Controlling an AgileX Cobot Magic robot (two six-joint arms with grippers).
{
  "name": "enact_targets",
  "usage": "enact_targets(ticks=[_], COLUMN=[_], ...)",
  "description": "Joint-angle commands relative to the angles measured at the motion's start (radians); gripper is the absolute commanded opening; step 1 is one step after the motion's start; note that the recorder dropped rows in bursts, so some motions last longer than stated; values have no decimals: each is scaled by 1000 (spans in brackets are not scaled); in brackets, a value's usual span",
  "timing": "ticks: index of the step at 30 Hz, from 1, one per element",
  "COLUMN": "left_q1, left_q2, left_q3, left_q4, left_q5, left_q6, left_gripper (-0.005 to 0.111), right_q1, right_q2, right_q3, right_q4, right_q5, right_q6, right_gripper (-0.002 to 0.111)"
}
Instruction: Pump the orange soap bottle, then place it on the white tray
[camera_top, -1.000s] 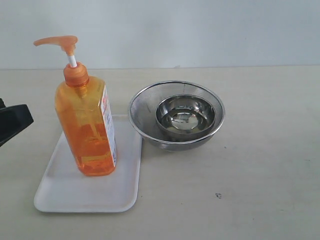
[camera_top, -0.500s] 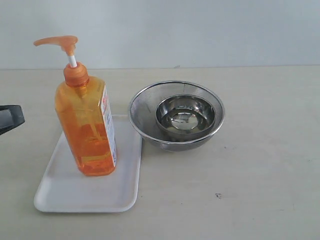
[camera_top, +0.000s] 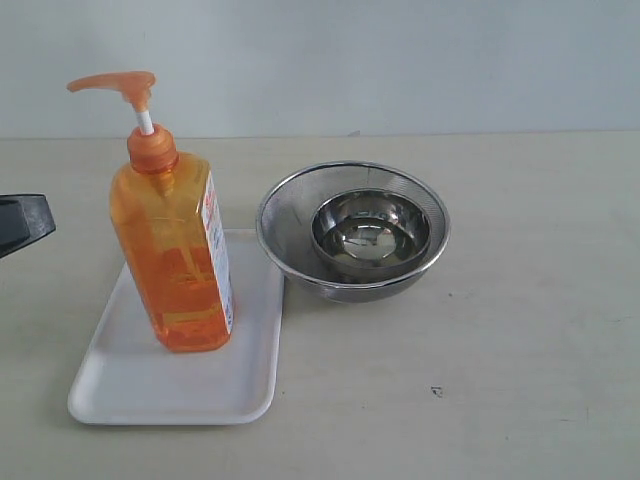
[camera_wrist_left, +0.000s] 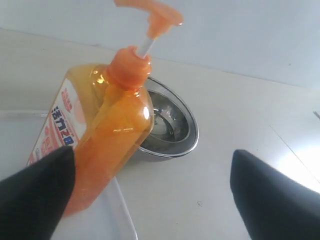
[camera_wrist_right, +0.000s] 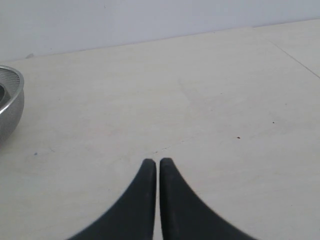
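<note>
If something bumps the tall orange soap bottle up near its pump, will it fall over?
Probably it tips fairly easily: the orange soap bottle is tall and narrow, standing upright on the white tray. It seems to hold plenty of soap, so it is likely heavy. Its shiny plastic may be slippery.
</note>
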Motion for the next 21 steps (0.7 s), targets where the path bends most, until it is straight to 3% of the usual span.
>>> enact_targets(ticks=[1, 5, 14, 17, 21], left_q1=[2, 2, 2, 2, 2], left_q2=[-4, -4, -4, -9, -33], left_q3=[8, 8, 8, 8, 8], left_q4=[-10, 113, 421, 488, 627], left_q5=[11, 3, -12, -83, -314], left_q6=[2, -72, -427, -529, -664], left_gripper=[79, 79, 79, 79, 79], right_q1=[-1, -1, -1, -1, -1], right_q2=[-4, -4, -4, -4, -4], right_q3=[-1, -1, -1, -1, -1], right_q4=[-5, -3, -3, -3, -3], right_q5=[-5, -13, -8, -8, -6], right_q6=[-3, -3, -3, -3, -3], right_gripper=[0, 0, 0, 0, 0])
